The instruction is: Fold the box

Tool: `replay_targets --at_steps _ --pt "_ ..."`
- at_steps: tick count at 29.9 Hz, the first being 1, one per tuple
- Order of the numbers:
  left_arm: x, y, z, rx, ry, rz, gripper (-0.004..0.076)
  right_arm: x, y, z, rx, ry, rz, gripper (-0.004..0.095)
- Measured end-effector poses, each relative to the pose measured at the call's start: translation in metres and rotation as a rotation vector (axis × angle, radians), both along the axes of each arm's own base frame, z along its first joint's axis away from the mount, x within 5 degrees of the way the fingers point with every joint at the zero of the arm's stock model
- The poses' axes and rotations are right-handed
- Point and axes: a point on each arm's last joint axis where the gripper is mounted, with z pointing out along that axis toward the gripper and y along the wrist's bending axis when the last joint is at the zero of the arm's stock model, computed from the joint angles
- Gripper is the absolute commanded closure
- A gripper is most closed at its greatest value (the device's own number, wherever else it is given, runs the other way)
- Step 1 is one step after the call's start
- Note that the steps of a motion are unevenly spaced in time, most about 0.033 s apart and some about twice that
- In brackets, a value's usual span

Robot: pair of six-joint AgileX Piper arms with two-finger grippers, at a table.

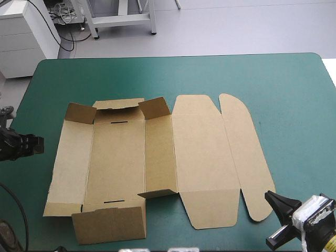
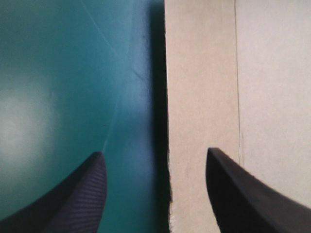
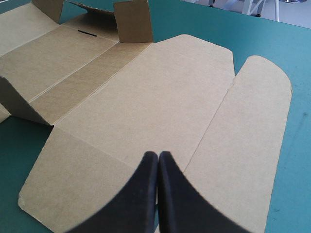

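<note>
Starting wall-raising, you had box (image 1: 157, 163) mid-frame, mostly flat. Left gripper (image 2: 154, 151): apart, over its left edge. Right gripper (image 3: 156, 155), lower right: together, empty. Next, probably: lift that wall.

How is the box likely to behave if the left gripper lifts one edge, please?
Probably stiff within each panel: the box lies flat. It would likely hinge at its creases, as the raised flaps suggest. Thin board, so probably light and easily slid.

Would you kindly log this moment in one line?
box: mostly flat, flaps raised | left tool: open by left edge | right tool: shut at near-right corner
</note>
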Motion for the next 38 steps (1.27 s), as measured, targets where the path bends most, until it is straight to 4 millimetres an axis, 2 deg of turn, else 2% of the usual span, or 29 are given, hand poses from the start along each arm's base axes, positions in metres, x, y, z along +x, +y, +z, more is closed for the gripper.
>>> replay_targets --at_steps 8,11,14,21,28,31,36,38 --pt "0.007 0.001 -0.079 -0.19 0.221 0.013 0.029 0.0 0.0 0.0 0.0 0.0 0.0 0.0924" --pt "0.004 -0.002 -0.098 -0.235 0.274 0.005 0.029 0.0 0.0 0.0 0.0 0.0 0.0 0.0924" --pt "0.003 -0.007 -0.106 -0.288 0.269 -0.009 0.029 0.0 0.0 0.0 0.0 0.0 0.0 0.0924" --pt "0.01 -0.016 -0.104 -0.394 0.186 0.009 0.029 0.0 0.0 0.0 0.0 0.0 0.0 0.0924" --pt "0.003 -0.034 -0.119 -0.386 0.279 -0.035 0.0312 0.0 0.0 0.0 -0.005 -0.007 -0.003 0.0924" --pt "0.003 -0.036 -0.12 -0.38 0.287 -0.047 0.0405 0.001 -0.001 0.0 -0.011 -0.011 -0.006 0.0924" --pt "0.003 -0.037 -0.12 -0.379 0.287 -0.049 0.0705 0.001 -0.001 0.0 -0.012 -0.012 -0.007 0.0924" --pt "0.003 -0.039 -0.119 -0.401 0.288 -0.049 0.0729 0.001 -0.001 0.0 -0.012 -0.013 -0.007 0.0924"
